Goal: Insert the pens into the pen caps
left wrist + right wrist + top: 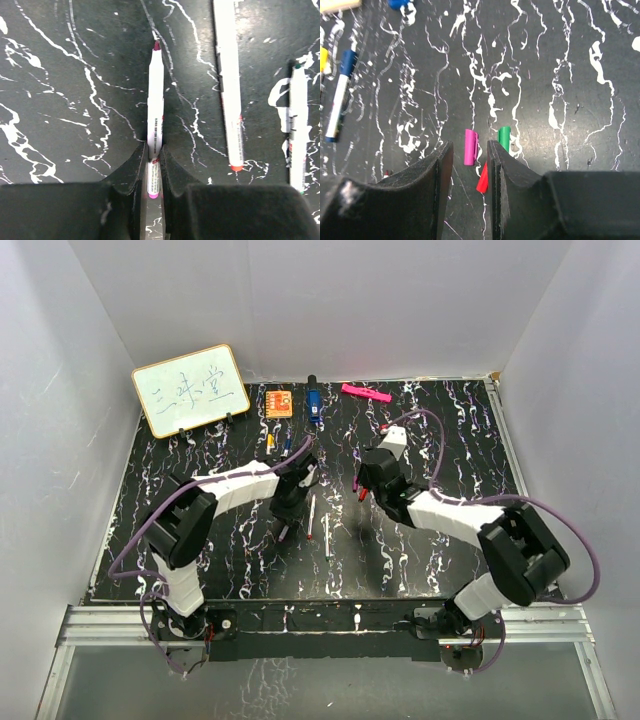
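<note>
- Black marble-patterned tabletop with white veins, boxed in by white walls.
- Left of the table's middle, the left gripper is clenched on a thin white-barrelled pen with a purple tip.
- Right of middle, the right gripper stands released, its jaws above a short magenta plastic cap without touching it.
- A stubby green cap and a red cap lie just beside it.

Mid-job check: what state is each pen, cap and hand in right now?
Left hand: shut on the white purple-tipped pen, uncapped.
Right hand: open, above the short pink plastic cap, lying loose.
Short green plastic cap: loose, just outside that hand.
Short red plastic cap: loose, partly hidden under that hand.
White green-tipped pen: uncapped, lying free.
</note>
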You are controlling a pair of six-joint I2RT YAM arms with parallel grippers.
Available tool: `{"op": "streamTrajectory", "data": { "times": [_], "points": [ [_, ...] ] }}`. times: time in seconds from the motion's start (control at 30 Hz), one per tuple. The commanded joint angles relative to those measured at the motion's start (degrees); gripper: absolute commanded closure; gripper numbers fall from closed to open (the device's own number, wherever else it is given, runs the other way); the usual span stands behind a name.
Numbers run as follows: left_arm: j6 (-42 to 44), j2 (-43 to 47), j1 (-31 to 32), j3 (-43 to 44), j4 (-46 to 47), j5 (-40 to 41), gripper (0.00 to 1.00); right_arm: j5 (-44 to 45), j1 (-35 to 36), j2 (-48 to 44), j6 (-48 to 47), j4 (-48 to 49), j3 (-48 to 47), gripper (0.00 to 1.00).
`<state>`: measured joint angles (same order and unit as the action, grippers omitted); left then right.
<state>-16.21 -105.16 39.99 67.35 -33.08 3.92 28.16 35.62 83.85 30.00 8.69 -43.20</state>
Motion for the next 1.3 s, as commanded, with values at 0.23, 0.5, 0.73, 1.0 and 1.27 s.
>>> {"op": "streamTrajectory", "data": {
  "times": [0.23,0.5,0.73,1.0,1.27],
  "points": [
    [4.07,12.3,-2.87,0.98,-7.42,0.09,1.0,-1.53,0.07,9.64,-2.48,-6.22,-10.39,0.68],
    [3.36,21.88,-3.5,2.24,-7.03,-3.63,1.0,-1.7,0.1,14.16,-2.02,-10.22,-13.86,0.66],
    [1.81,29.2,-3.66,-1.7,-1.21,-6.21,1.0,-2.3,0.13,17.17,-1.52,-12.17,-14.76,0.66],
    [1.0,32.11,-3.87,-3.71,1.94,-6.77,1.0,-3.54,0.16,20.11,-1.52,-13.05,-16.23,0.66],
    [0.4,32.3,-3.86,-4.73,3.37,-6.65,1.0,-3.29,0.47,22.83,-1.52,-15.32,-17.55,0.67]
  ]
}}
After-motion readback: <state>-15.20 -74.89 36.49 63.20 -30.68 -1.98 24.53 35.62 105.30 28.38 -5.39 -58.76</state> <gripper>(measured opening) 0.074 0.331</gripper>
